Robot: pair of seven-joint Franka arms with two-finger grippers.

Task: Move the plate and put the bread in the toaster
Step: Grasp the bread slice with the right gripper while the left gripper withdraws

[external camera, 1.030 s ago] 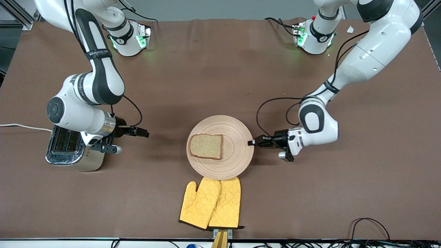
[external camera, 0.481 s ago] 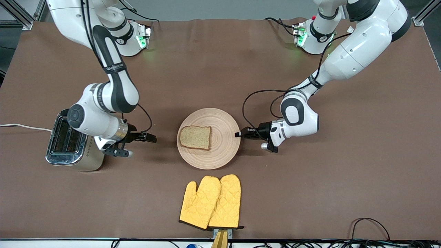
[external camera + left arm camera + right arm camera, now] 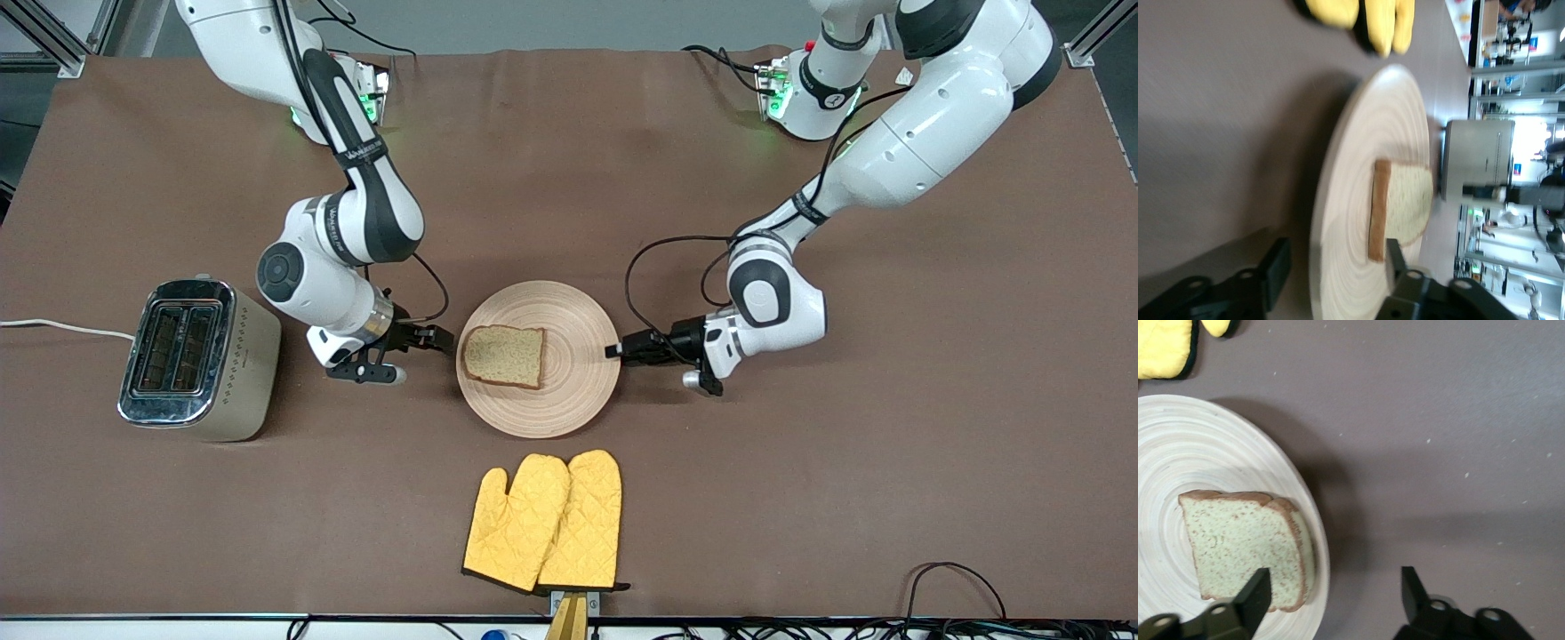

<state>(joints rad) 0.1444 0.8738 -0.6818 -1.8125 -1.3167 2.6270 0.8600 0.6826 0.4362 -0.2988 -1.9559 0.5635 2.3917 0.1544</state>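
1. I find the plate (image 3: 538, 359) lying flat on the brown counter (image 3: 800, 498), about midway between the two arms' ends. I take it as my landmark.
2. The bread (image 3: 505, 356) lies flat on the plate, on the half toward the right arm's end, and reaches close to the rim there.
3. The toaster (image 3: 197, 359) stands on the counter well apart from the plate, toward the right arm's end, with both slots facing up. A white cord (image 3: 53, 327) runs from it off the counter edge.
4. The left hand (image 3: 615, 350) sits low at the plate's rim on the left arm's end. In the left wrist view its fingers (image 3: 1275, 270) stand spread, one on each side of the rim, not clamped on it. I judge this hand released.
5. The right hand (image 3: 443, 341) sits low just beside the plate's rim at the right arm's end. In the right wrist view its fingers (image 3: 1257, 595) stand parted, one over the bread's edge, the other over bare counter. It grasps nothing.
6. A pair of yellow oven mitts (image 3: 544, 523) lies on the counter near the plate, nearer to the front camera and clear of its rim.
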